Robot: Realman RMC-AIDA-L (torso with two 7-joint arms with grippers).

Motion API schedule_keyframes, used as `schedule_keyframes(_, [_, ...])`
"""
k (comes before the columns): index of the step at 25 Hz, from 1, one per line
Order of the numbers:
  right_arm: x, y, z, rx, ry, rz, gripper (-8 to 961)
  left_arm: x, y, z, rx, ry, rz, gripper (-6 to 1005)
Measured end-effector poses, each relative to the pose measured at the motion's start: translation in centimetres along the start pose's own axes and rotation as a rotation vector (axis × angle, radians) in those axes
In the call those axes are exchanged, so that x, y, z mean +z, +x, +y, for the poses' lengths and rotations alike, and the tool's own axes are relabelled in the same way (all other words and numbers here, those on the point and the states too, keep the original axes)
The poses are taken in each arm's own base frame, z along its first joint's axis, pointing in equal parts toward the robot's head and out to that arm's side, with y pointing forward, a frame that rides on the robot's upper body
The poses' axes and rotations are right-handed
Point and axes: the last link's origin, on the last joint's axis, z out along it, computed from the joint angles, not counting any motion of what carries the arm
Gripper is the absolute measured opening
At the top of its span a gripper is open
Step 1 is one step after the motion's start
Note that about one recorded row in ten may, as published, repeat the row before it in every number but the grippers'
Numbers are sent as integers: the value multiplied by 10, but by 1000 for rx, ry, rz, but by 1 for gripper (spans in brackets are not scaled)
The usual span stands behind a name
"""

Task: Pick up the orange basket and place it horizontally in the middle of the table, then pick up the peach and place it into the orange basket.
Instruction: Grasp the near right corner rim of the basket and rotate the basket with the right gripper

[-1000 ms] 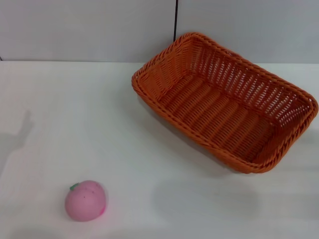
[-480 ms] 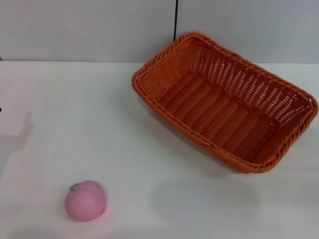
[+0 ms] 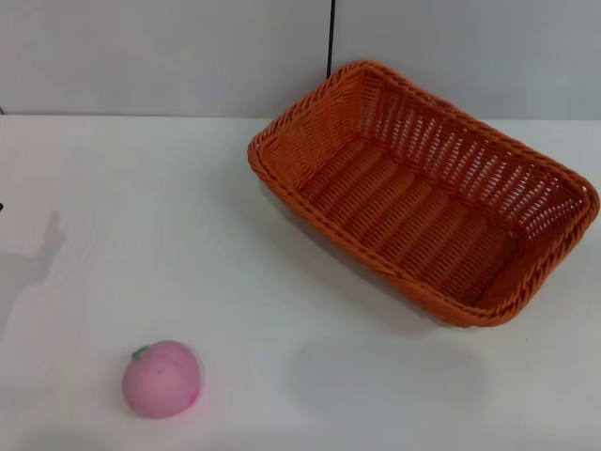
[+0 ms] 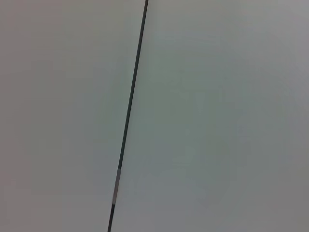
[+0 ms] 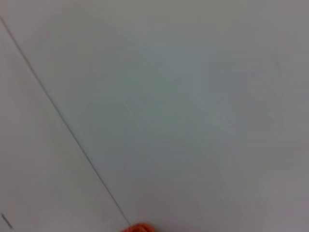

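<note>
The orange basket (image 3: 423, 193) sat askew at the table's (image 3: 188, 216) far right, the peach (image 3: 161, 378) well apart near-left; neither gripper showed, the left one open, the right part open.

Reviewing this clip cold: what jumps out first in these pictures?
The orange basket dominates, lying empty and at a slant on the far right part of the white table, one corner close to the back wall. Next is the small pink peach, alone near the front left, well apart from the basket. Neither end effector is in view.
</note>
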Motion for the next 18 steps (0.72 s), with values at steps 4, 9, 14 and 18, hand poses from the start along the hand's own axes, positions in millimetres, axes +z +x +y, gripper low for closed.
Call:
schedule_keyframes(4, [3,-41,8,4,23,158,610,0,1,-1,0,3,6,859])
schedule_keyframes(9, [24,-69,16,9,53,413,609,1,2,0,1,-1,9,859])
schedule_keyframes(14, [52,-81,19,-8,101,614,609,-3,4,-1,1,-1,22,859])
schedule_keyframes(18, [67,-78,21,-17,106,667,609,-10,5,-3,2,5,31,859])
